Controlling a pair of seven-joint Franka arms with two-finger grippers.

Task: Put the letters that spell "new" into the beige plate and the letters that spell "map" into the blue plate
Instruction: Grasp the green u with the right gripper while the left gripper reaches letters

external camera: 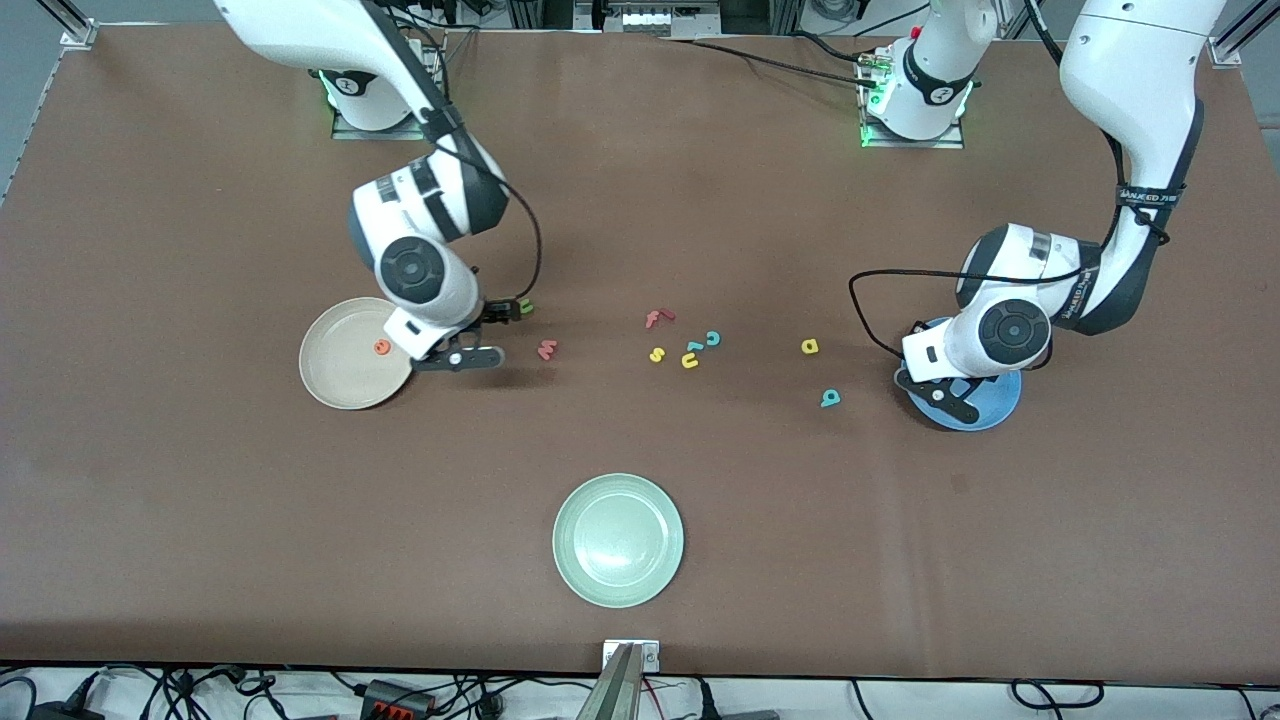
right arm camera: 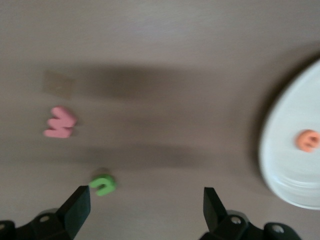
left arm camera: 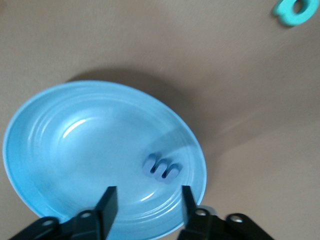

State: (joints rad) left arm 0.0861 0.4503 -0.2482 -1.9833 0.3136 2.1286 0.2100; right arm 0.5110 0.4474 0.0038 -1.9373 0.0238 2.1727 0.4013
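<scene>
The orange e (external camera: pixel 381 347) lies in the beige plate (external camera: pixel 340 375). My right gripper (external camera: pixel 490 335) hangs open and empty over the table beside that plate. In the right wrist view the green n (right arm camera: pixel 103 184) lies on the table close to one fingertip, with the pinkish w (right arm camera: pixel 60 122) a little past it. My left gripper (left arm camera: pixel 148 192) is open over the blue plate (left arm camera: pixel 75 140), where the dark blue m (left arm camera: pixel 161 168) lies just ahead of the fingertips. The yellow a (external camera: pixel 810 346) and the teal p (external camera: pixel 830 398) lie on the table beside the blue plate (external camera: pixel 995 405).
Mid-table lie a red f (external camera: pixel 657 318), a teal c (external camera: pixel 712 338), a yellow s (external camera: pixel 657 354) and a yellow u (external camera: pixel 690 360). A pale green plate (external camera: pixel 618 540) stands nearer to the front camera.
</scene>
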